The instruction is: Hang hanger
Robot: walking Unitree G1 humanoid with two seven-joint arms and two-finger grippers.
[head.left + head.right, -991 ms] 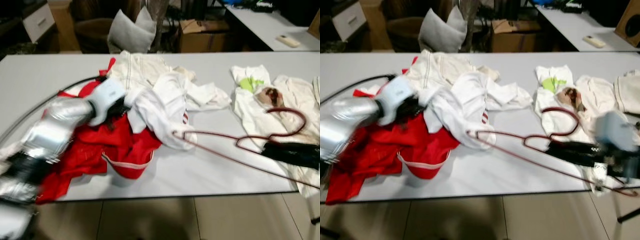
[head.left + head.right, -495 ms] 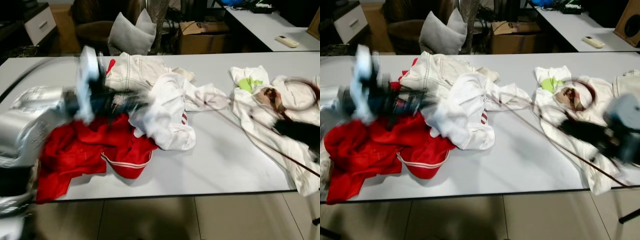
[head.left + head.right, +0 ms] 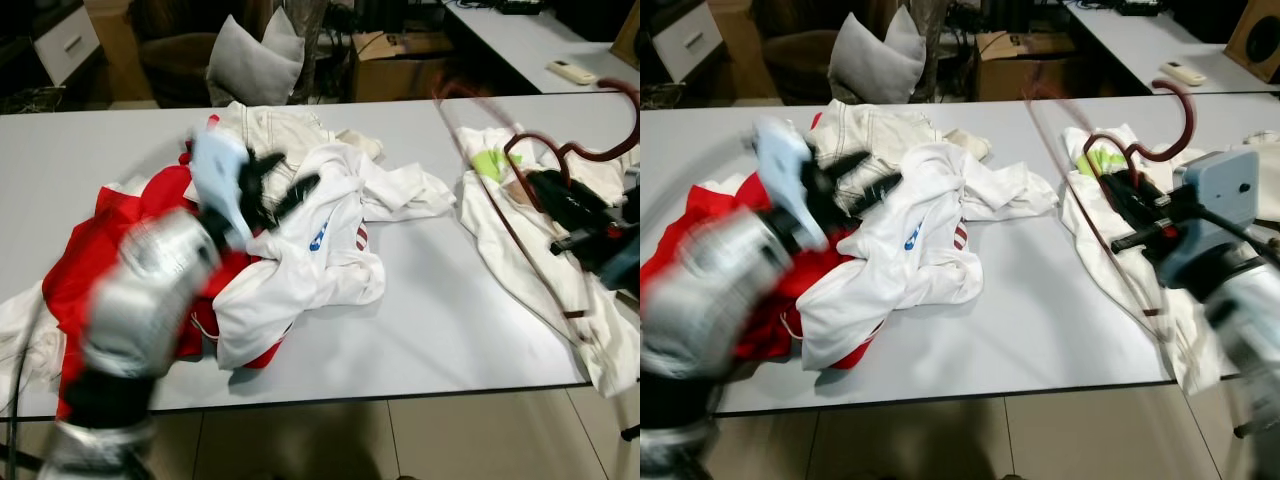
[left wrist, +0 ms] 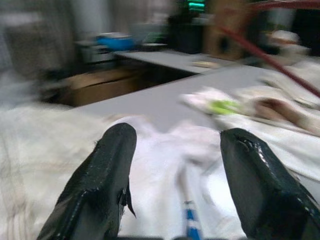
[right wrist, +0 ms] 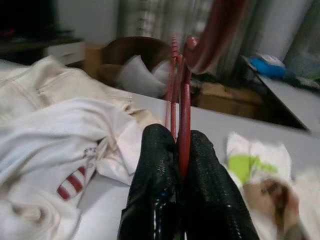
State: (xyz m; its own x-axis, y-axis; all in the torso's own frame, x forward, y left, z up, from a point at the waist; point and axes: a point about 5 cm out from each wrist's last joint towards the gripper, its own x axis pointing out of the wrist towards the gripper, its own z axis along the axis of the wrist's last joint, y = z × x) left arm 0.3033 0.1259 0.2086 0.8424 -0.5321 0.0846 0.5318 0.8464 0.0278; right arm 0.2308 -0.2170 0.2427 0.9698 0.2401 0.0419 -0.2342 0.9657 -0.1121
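The right end effector (image 3: pixel 1130 205) is clamped on a dark red hanger (image 3: pixel 1110 170), its two black fingers (image 5: pixel 155 170) pressed together around the wire just below the hook. The hanger is lifted off the white surface (image 3: pixel 450 320): its hook curves up at the far right, and one long side slants down above a white garment with a green print (image 3: pixel 495 165) lying at the right end. The left end effector (image 3: pixel 275 190) sits over the heap of clothes in the middle, fingers (image 4: pixel 105 185) spread wide with nothing between them, pointing across a white shirt (image 3: pixel 320 250) with a blue mark and red stripes. The left arm is blurred. Under and left of the shirt lies a red garment (image 3: pixel 90 260); a cream garment (image 3: pixel 275 130) lies behind the heap. Beyond the surface stand a grey cushion (image 3: pixel 250 65) and a cardboard box (image 3: pixel 400 65)
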